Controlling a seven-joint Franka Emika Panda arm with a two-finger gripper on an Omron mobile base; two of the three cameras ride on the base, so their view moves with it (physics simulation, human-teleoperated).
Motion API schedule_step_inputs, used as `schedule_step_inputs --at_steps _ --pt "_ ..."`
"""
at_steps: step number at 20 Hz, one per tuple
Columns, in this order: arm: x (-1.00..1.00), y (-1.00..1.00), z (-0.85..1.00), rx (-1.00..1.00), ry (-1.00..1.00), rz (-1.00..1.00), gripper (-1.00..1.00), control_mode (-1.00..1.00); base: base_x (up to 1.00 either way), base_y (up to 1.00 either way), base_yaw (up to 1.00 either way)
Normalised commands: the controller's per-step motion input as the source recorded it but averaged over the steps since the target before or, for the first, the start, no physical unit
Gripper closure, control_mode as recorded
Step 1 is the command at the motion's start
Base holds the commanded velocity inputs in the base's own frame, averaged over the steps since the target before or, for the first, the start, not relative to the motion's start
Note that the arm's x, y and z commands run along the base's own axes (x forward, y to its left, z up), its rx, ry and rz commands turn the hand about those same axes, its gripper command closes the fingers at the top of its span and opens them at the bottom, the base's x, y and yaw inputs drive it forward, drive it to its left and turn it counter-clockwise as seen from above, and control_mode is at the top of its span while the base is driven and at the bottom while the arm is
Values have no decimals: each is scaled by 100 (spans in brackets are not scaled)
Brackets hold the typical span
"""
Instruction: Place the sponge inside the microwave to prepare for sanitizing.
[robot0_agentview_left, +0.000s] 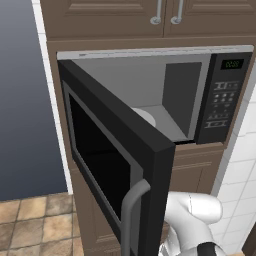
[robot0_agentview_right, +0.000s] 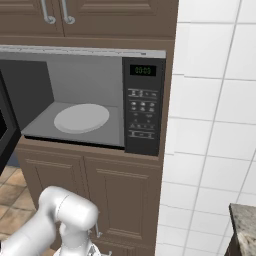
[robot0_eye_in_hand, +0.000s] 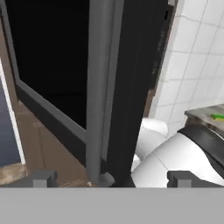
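Microwave door swung wide, grey handle just ahead of tool. Tool fingertips spread apart, nothing between them, likely just off handle so cavity stands ready. White turntable bare inside. Sponge: green sliver on bench, well off to tool's right, not yet fetched.

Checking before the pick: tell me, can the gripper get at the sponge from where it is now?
Probably not yet. In the hand view the gripper faces the microwave door's handle, fingers apart and empty, while the sponge lies off to the side on a counter.
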Motion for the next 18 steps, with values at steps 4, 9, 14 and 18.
schedule_step_inputs --at_steps 4,9,14,18 --pt "-38 -40 55 0 26 8 -100 -100 0 0 0" --pt "-26 -43 61 0 29 16 -100 -100 0 0 0" --pt "-22 -67 41 0 25 17 -100 -100 0 0 0" --pt "-6 -67 9 0 19 14 -100 -100 0 0 0"
